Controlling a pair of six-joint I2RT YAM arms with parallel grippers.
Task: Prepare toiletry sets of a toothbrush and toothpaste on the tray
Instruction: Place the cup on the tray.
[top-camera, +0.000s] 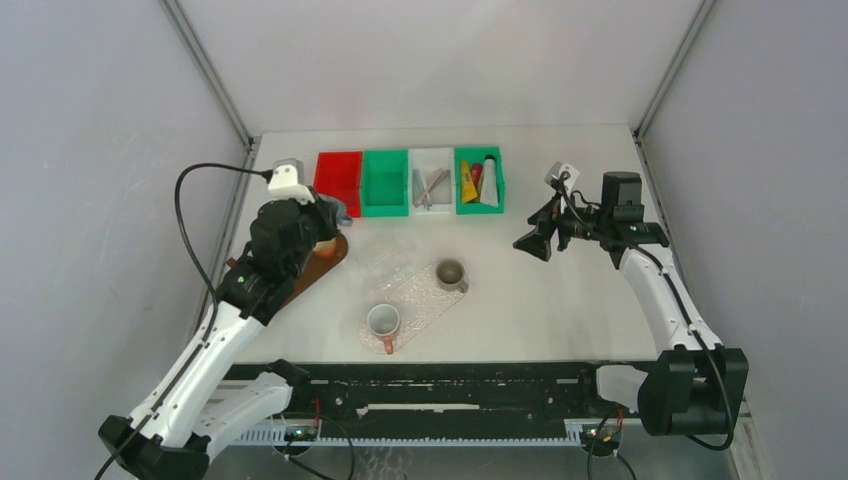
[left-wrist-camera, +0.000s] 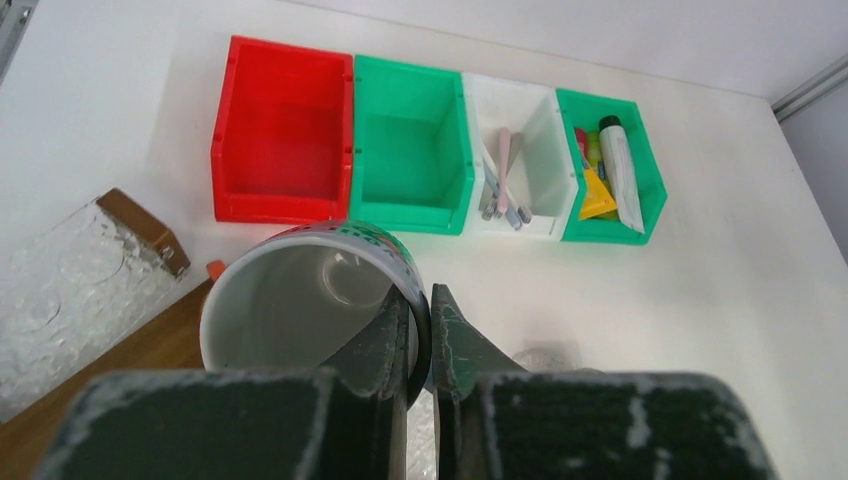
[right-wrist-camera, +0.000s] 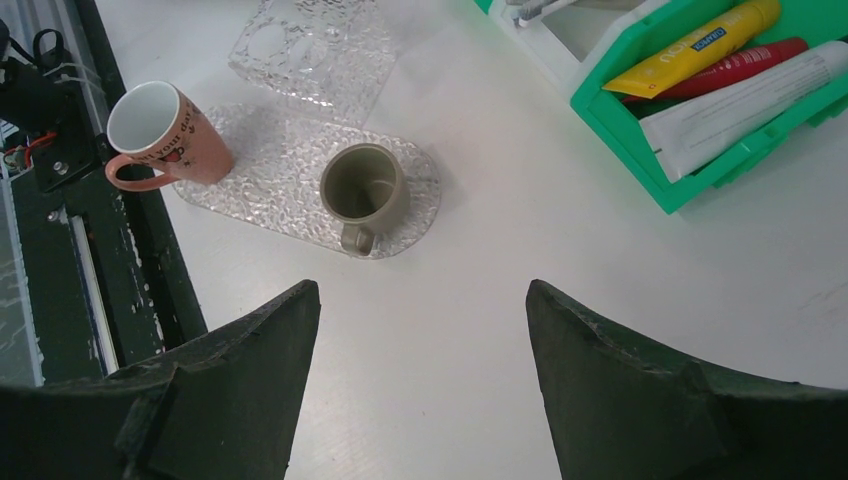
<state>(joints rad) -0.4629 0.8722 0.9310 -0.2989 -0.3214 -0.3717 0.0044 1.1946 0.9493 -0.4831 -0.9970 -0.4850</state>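
Left gripper is clenched on the rim of a white-lined mug, one finger inside. Right gripper hangs with jaws spread wide, grasping nothing. Toothbrushes lie in the white bin. Tubes lie in the right-hand green bin. The clear tray carries two cups.

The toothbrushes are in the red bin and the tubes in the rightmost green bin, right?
Not the red bin: the left wrist view shows the toothbrushes in the white bin. The tubes are indeed in the rightmost green bin.
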